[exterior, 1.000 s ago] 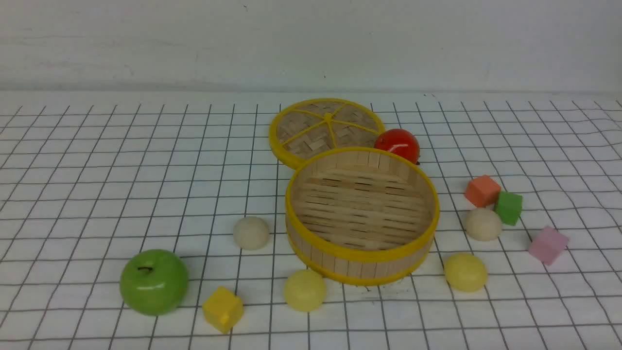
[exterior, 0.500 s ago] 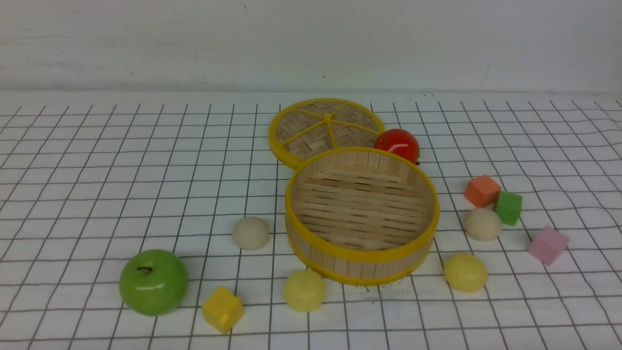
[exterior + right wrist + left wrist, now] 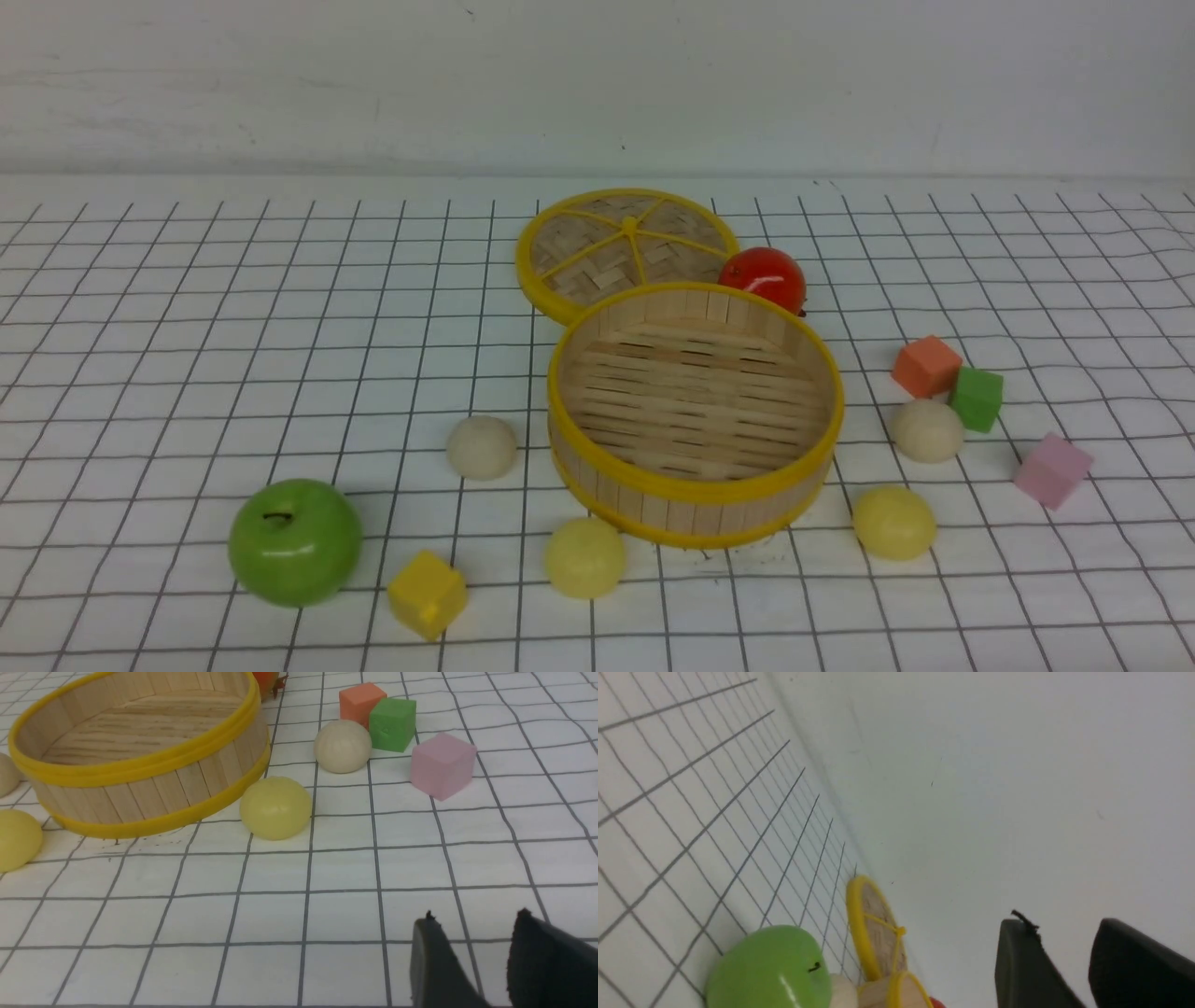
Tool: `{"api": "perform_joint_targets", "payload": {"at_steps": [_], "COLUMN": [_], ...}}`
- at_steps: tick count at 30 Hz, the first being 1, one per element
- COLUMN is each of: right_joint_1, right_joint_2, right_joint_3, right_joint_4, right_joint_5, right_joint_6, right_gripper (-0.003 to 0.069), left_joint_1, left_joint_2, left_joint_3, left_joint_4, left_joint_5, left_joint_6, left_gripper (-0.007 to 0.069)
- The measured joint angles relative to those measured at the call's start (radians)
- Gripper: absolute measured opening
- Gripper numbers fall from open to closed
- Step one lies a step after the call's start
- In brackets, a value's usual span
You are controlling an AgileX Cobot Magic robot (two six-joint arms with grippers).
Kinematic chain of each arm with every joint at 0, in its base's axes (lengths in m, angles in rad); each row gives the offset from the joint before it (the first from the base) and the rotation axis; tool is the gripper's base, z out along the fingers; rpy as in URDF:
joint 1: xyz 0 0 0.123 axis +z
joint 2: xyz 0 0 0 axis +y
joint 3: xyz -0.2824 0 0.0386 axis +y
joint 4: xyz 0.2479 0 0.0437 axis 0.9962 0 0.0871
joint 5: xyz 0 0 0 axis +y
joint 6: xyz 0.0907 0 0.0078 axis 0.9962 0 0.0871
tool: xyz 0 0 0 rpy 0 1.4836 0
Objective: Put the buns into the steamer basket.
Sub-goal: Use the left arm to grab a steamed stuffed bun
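Plain white wall (image 3: 597, 84) out back, white grid-lined tabletop (image 3: 187, 327) up front, and honestly nothing on it has budged in the last second. Flip through your front view and every piece sits right where it was, and neither arm has come into that view either.

So I'd call it zero progress so far: the steamer basket (image 3: 693, 511) sits in the middle with a bare slatted floor, and all four buns are outside it.
- The left cream bun (image 3: 482, 447) is near its left wall.
- The front yellow bun (image 3: 584, 557) is just beside its near wall.
- The right yellow bun (image 3: 894, 523) is just off its right front.
- The right cream bun (image 3: 927, 430) is farther right, snug by the green cube (image 3: 977, 399).

They're smooth little matte domes.

Your left hand (image 3: 1057, 933) is pointed mostly at the wall, fingers parted, holding nothing. Your right hand (image 3: 474, 926) hangs low over the tabletop, also parted and empty. The right yellow bun looks like its closest pick.
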Motion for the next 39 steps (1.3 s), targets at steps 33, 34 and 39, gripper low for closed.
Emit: {"api": "perform_joint_targets", "payload": {"at_steps": [33, 34, 39], "right_joint_1": [0.0, 0.0, 0.0], "right_joint_2": [0.0, 0.0, 0.0], "right_joint_3": [0.001, 0.001, 0.001], "right_joint_4": [-0.001, -0.001, 0.0], "right_joint_5": [-0.002, -0.002, -0.002], "right_joint_6": [0.0, 0.0, 0.0], "right_gripper": [0.0239, 0.0239, 0.0239], "left_joint_1": [-0.415, -0.412, -0.396], "left_joint_2": [1.654, 1.701, 1.859], "left_joint_3": [-1.329, -1.379, -1.51], "left_joint_4": [0.701, 0.709, 0.724], "left_joint_5": [0.901, 0.907, 0.955], "left_joint_6": [0.261, 0.262, 0.292], "left_gripper": [-0.0013, -0.0012, 0.0089]}}
